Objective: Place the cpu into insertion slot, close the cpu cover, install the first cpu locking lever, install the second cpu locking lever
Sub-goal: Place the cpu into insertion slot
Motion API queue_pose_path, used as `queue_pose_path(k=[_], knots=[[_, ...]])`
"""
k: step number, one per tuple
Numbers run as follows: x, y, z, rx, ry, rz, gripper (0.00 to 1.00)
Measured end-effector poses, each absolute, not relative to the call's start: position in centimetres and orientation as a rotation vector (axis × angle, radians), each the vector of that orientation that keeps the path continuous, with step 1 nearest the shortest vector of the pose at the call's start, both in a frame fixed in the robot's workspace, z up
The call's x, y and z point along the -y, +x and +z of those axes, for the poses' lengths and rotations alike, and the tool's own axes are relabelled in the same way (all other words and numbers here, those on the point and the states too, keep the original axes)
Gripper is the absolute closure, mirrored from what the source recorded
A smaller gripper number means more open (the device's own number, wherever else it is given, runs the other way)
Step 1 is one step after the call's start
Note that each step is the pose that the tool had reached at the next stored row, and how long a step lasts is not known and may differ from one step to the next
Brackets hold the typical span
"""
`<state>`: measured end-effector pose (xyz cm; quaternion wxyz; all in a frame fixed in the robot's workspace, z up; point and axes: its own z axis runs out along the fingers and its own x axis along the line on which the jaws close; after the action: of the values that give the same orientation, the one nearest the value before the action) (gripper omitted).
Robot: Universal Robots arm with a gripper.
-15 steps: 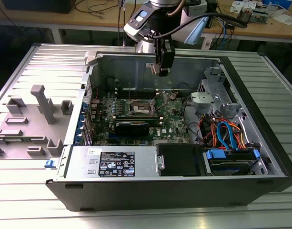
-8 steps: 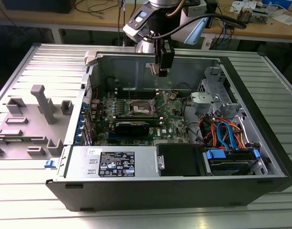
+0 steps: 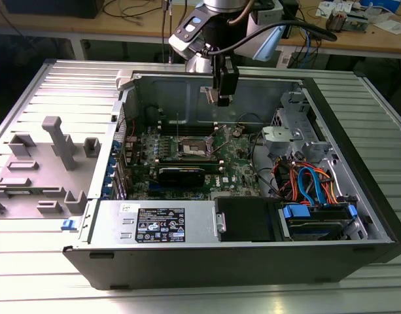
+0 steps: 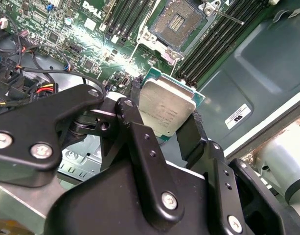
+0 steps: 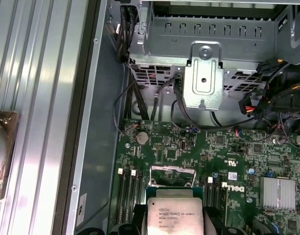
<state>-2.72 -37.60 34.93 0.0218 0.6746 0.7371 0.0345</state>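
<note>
Your black pincer (image 4: 161, 121) pinches the small flat square silver-topped cpu (image 4: 167, 106) by opposite edges. Judge it light, stiff, slick and fragile underneath, so edges are the right hold.

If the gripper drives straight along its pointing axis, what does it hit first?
Probably the green motherboard beside the silver-rimmed square insertion slot, the held silver-topped square cpu touching first; depth is unclear.

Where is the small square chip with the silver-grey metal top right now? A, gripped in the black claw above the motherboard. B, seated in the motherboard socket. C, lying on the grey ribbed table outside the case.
A: in the second wrist view the silver-topped square chip sits clamped in the black claw, and the silvery-rimmed square socket beyond it is empty.
</note>
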Motion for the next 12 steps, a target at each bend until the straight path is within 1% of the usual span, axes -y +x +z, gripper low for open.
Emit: queue_pose_path(k=[9, 12], knots=[[37.61, -2.73, 34.85, -2.284, 2.091, 0.107, 0.46], [37.61, -2.82, 34.50, -2.271, 2.097, 0.099, 0.46]])
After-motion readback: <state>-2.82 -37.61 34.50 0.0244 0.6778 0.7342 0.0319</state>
